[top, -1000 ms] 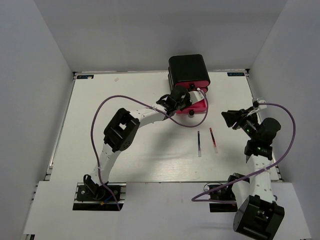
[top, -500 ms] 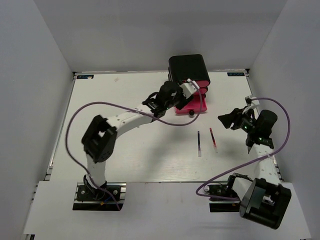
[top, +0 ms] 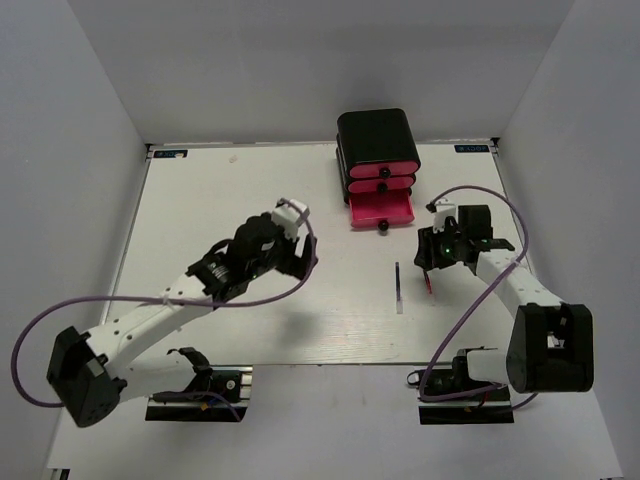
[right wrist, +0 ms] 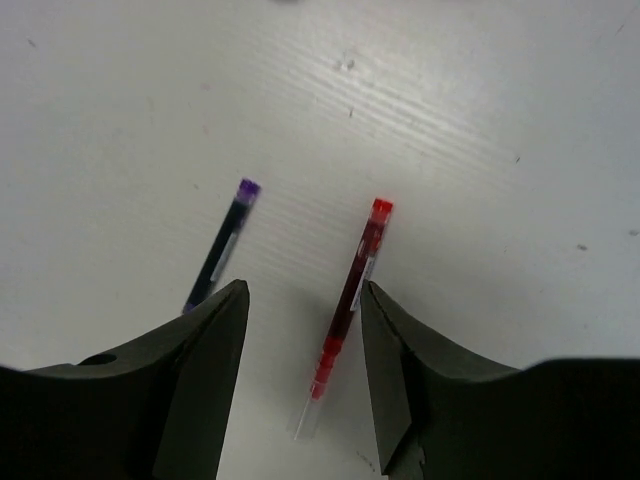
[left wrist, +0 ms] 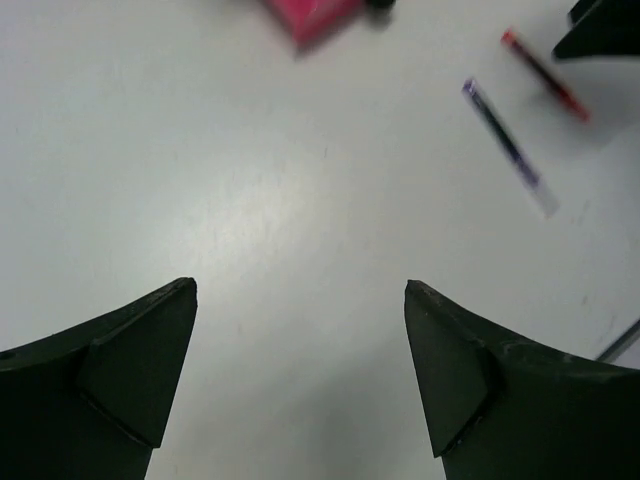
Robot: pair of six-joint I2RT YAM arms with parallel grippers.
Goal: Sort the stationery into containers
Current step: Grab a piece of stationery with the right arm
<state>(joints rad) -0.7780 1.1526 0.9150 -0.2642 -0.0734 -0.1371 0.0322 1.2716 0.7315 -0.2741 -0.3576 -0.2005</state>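
The black cabinet (top: 377, 138) stands at the back with three pink drawers; the bottom drawer (top: 381, 209) is pulled out. A red pen (right wrist: 350, 290) and a blue pen (right wrist: 219, 247) lie side by side on the white table. My right gripper (right wrist: 305, 292) hangs open just above the red pen, which lies between its fingers close to the right one. In the top view the right gripper (top: 430, 262) covers only the far end of the red pen, with the blue pen (top: 398, 284) to its left. My left gripper (left wrist: 300, 290) is open and empty over bare table, left of the drawers.
White walls close the table (top: 250, 190) in at the back and on both sides. Purple cables loop off both arms; the left one (top: 110, 300) trails over the near left. From the left wrist, the pink drawer (left wrist: 310, 15) and both pens show far ahead.
My left arm has drawn back from the open drawer toward the near left, and its jaws have opened wide. My right gripper has swung left and down over the red pen.
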